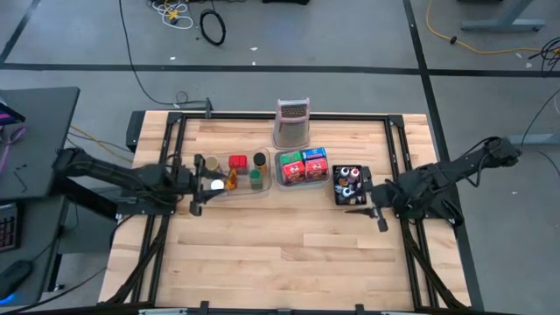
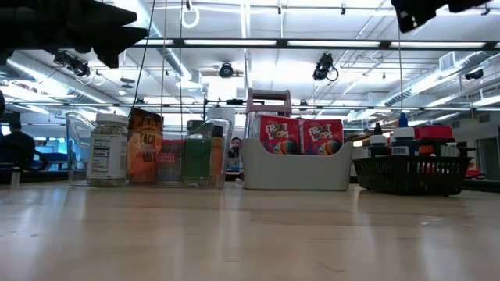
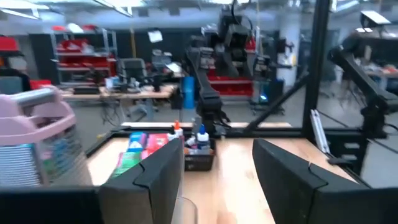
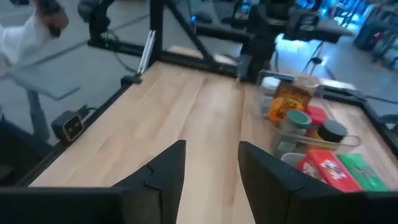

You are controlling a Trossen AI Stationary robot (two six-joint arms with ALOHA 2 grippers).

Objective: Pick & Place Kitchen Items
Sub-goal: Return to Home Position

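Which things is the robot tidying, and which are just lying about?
For the job: jars and packets in the clear tray; Froot Loops boxes in the grey tray; little bottles in the black basket.
Just lying about: metal grater; cables on the floor.

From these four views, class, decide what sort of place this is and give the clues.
Probably a robotics lab or workshop, not a kitchen: loose cables on the grey floor, shelving with red bins beyond the wooden table, and strip lights on an open ceiling.
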